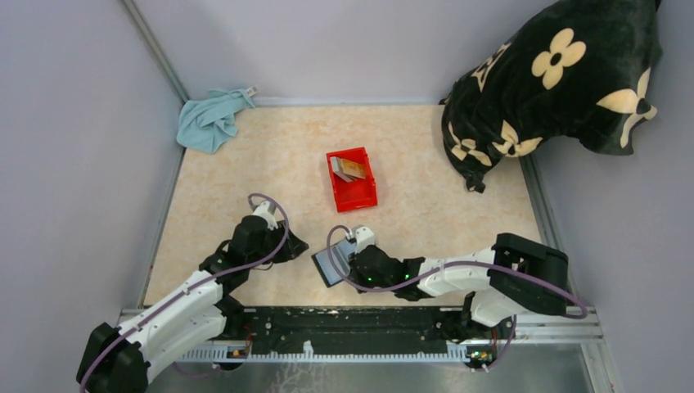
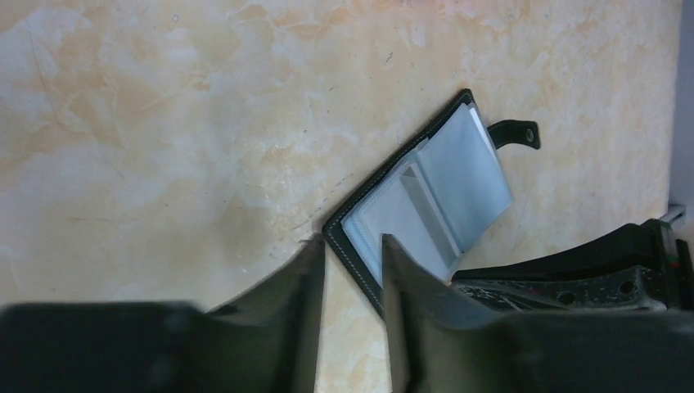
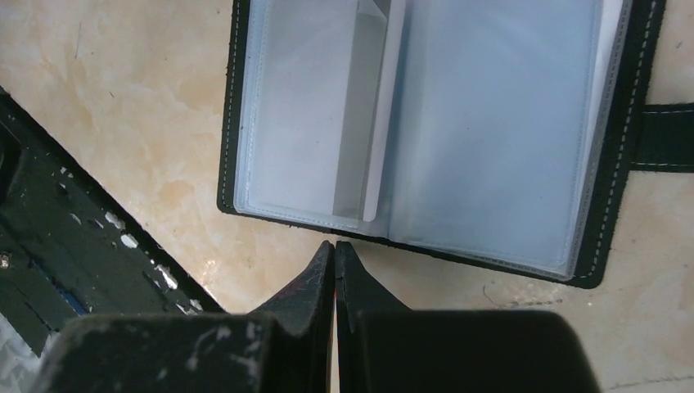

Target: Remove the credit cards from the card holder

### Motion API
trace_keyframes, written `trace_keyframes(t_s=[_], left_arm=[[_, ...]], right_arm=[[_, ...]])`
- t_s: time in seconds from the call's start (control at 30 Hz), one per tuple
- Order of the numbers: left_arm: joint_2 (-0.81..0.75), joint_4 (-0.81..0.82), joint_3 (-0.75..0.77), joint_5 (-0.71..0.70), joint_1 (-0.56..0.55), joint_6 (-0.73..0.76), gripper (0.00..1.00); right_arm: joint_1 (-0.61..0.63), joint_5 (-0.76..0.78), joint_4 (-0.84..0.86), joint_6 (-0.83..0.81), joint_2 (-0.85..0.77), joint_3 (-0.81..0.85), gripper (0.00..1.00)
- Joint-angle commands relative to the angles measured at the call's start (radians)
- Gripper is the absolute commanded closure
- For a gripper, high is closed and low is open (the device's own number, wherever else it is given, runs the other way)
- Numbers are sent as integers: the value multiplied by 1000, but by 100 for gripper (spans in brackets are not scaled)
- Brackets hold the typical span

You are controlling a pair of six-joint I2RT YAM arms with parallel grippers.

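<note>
Right hand (image 3: 335, 244), clenched on nothing, moves at the open card holder's (image 3: 483, 123) near edge. Left hand (image 2: 352, 241), released, hovers at its nine o'clock. Cards (image 1: 348, 168) lie in the red bin (image 1: 364, 196) at twelve o'clock.

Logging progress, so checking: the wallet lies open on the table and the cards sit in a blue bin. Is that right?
Not quite: the bin holding the cards is red, not blue, as the top view shows. The rest holds: the wallet lies open on the table.
</note>
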Motion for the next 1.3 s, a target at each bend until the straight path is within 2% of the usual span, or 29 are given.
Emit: trace_keyframes(t_s=[0.0,0.07,0.1,0.17,0.2,0.27,0.33,0.4,0.53,0.6,0.8,1.03,1.27], left_arm=[[-12,29,-21,29,-2,-21,76],[-1,73,-39,64,-2,-33,96],[12,94,-49,83,-2,-42,100],[34,145,-70,108,-3,-59,100],[45,164,-75,116,-4,-65,100],[69,182,-81,121,-4,-70,99],[78,178,-80,110,-4,-69,88],[71,164,-77,93,-4,-63,70],[48,118,-63,43,-4,-38,35],[50,70,-43,19,-2,-21,26],[48,-55,-14,-84,-2,-26,26],[23,-34,-56,-88,-3,-49,26],[33,-27,-63,-88,-2,-43,27]], right_arm=[[12,56,-50,-58,-117,41,100],[3,103,-94,-85,-166,54,100],[-11,108,-109,-99,-181,61,100],[-48,98,-130,-126,-198,72,100],[-65,90,-135,-142,-199,78,96],[-81,101,-167,-188,-186,110,77],[-80,101,-204,-231,-151,164,57],[-77,94,-232,-255,-96,226,47],[-53,116,-252,-288,14,312,43],[-40,126,-274,-295,74,353,42],[-2,146,-307,-297,186,428,40],[34,146,-323,-292,241,460,32],[61,160,-338,-288,291,479,30]])
